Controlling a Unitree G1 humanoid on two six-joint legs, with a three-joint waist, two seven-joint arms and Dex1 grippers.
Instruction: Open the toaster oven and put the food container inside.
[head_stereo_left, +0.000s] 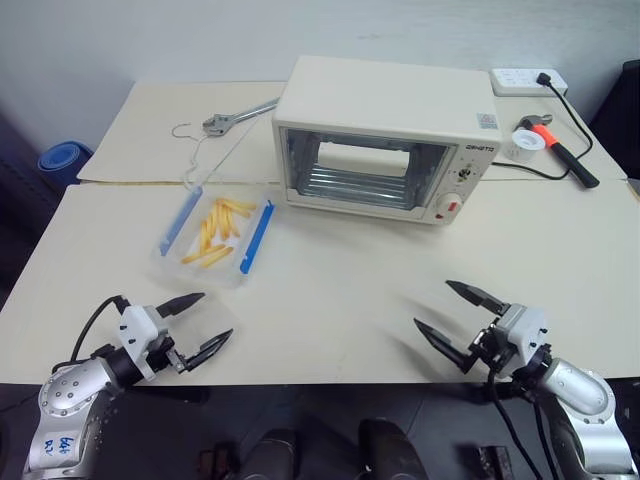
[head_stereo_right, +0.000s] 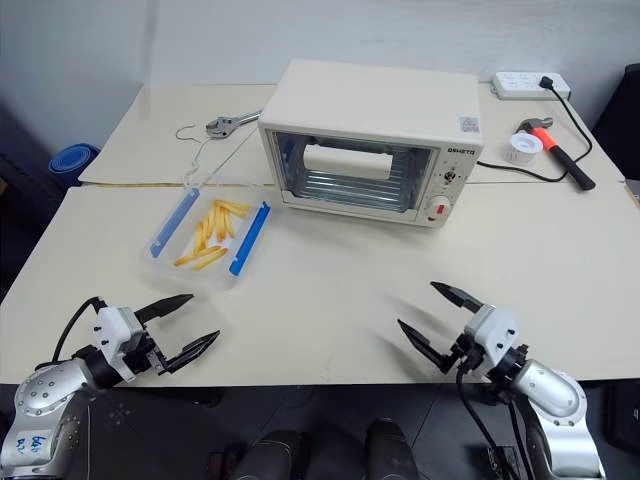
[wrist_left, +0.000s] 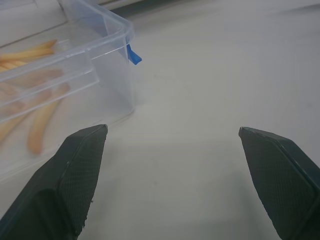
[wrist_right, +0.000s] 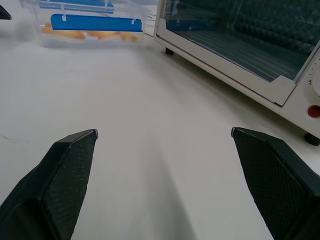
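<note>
Toaster oven (head_stereo_left: 380, 140) door shut, food container (head_stereo_left: 216, 236) on table beside it; left gripper (head_stereo_left: 197, 323) and right gripper (head_stereo_left: 458, 312) both spread wide, empty.

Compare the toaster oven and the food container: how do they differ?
The toaster oven is cream-white, opaque and far larger; the food container is small, clear plastic with blue clips. The oven holds a wire rack, the container yellow fries. Both are boxy and rest on the table.

Evenly lit from overhead, soft faint shadows falling under both grippers, mild glare on the toaster oven (head_stereo_left: 385, 135) glass, left wrist close-up perhaps blurring slightly.
</note>
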